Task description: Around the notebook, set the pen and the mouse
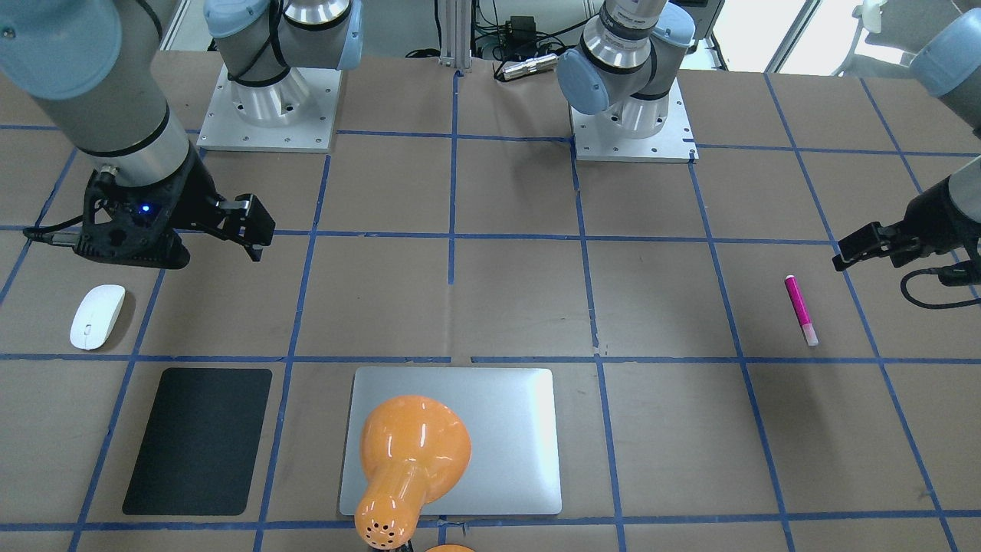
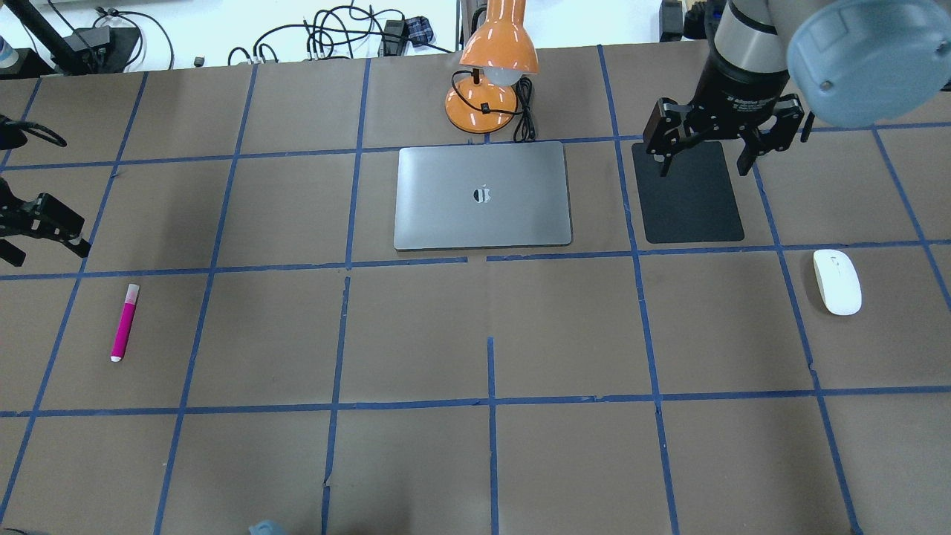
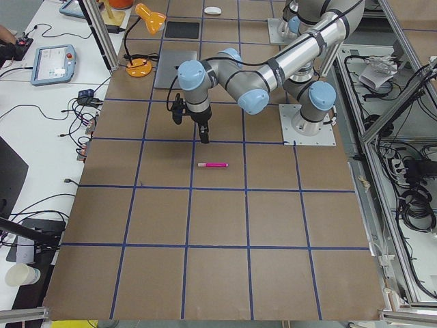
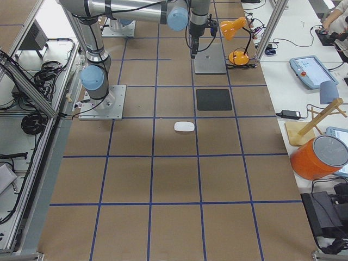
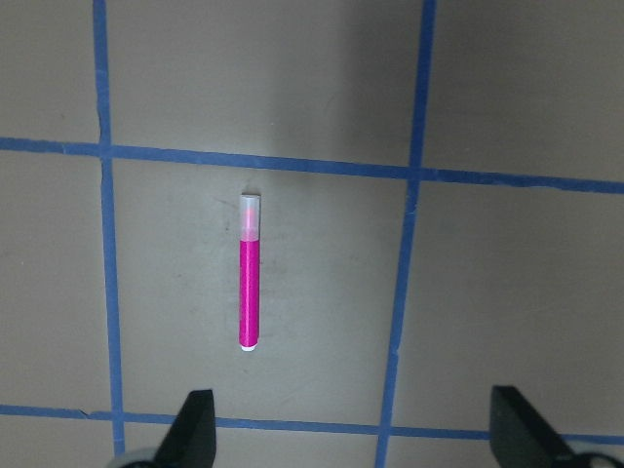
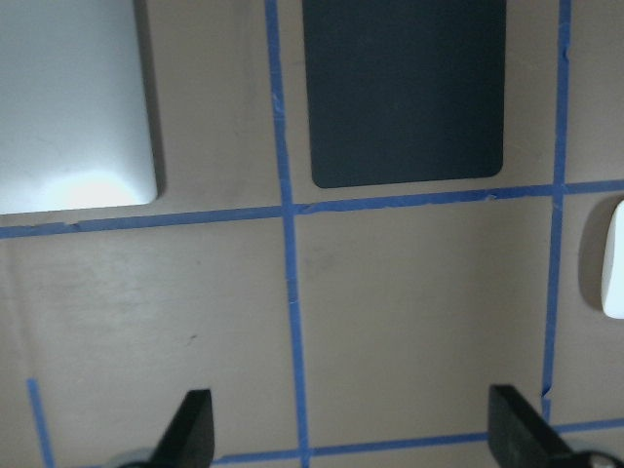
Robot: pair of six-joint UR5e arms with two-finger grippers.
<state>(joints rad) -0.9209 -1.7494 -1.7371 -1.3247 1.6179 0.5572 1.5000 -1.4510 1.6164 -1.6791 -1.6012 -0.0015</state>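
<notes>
Overhead: on the table (image 2: 565,334), the silver notebook (image 2: 483,195) lies toward 12 o'clock. The white mouse (image 2: 837,281) sits about 5 o'clock from the right fingers (image 2: 661,141), and the pink pen (image 2: 125,322) about 5 o'clock from the left fingers (image 2: 56,223). Both pairs are spread wide and empty.

You are getting very little that can be read here. The notebook (image 2: 446,215) is showing one sign in the overhead view: an apple-shaped logo (image 2: 483,195), pale on one half and dark on the other, sitting in the middle of its lid. A line of small white lettering is running across the black wrist collar (image 2: 747,100) above the right gripper (image 2: 703,169), but it is coming out too blurred to read. The handheld screen (image 3: 53,63) beside the worktop is showing too small to make out.
</notes>
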